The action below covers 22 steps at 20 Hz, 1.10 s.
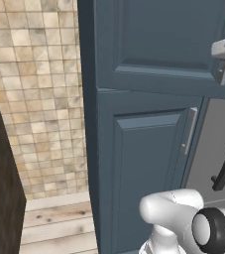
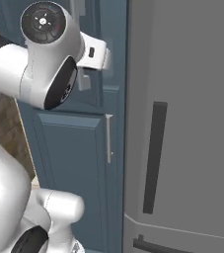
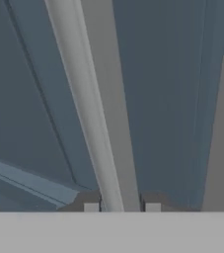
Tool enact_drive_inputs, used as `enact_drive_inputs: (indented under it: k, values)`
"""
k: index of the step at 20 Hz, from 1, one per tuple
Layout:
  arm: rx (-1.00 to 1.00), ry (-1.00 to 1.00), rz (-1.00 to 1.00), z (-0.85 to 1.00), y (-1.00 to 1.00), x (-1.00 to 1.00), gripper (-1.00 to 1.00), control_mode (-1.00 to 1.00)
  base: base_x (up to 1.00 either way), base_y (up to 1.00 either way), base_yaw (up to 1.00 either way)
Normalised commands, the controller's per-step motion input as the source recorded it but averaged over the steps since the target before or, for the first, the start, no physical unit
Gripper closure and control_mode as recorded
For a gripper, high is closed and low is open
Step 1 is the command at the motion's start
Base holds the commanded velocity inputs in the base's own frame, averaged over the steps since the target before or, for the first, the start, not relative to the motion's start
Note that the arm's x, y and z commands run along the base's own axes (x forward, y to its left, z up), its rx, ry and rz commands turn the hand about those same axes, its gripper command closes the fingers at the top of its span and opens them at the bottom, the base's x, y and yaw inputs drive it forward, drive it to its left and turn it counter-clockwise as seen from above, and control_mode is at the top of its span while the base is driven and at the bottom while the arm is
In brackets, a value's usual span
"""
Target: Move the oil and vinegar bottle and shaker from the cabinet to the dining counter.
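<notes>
Beige tiled wall (image 1: pixel 39 99) and pale wooden floor planks (image 1: pixel 59 223) lie left of the cabinet (image 1: pixel 148 59), a tall slate-blue panelled unit whose upper door is partly open and lower one closed, but its contents cannot be seen. Just right of it stands a grey refrigerator (image 2: pixel 192 123) with a dark vertical handle (image 2: pixel 154 157). A lower door carries a short grey bar handle (image 1: pixel 189 131), upright. In the hand view the upper bar handle (image 3: pixel 86 113) runs lengthwise along the door, and the gripper (image 3: pixel 122 207) has its two fingertips closed on either side of that bar, gripping it.
</notes>
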Motion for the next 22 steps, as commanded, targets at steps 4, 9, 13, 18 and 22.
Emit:
enact_drive_inputs:
  k: [4,9,13,18,22]
  values:
    - [0.00,-0.08,0.00,0.00,0.41,-0.72,1.00,-1.00,0.00,0.00,0.00]
    - [0.00,-0.05,0.00,0.00,0.44,-0.68,1.00,-1.00,0.00,0.00,0.00]
    - [0.00,0.00,0.00,0.00,0.48,-0.55,1.00,-1.00,0.00,0.00,0.00]
    - [0.00,0.00,0.00,0.00,0.47,-0.42,1.00,-1.00,0.00,0.00,0.00]
    - [0.00,0.02,0.00,0.01,0.26,-0.19,-1.00,-1.00,0.00,0.00,0.00]
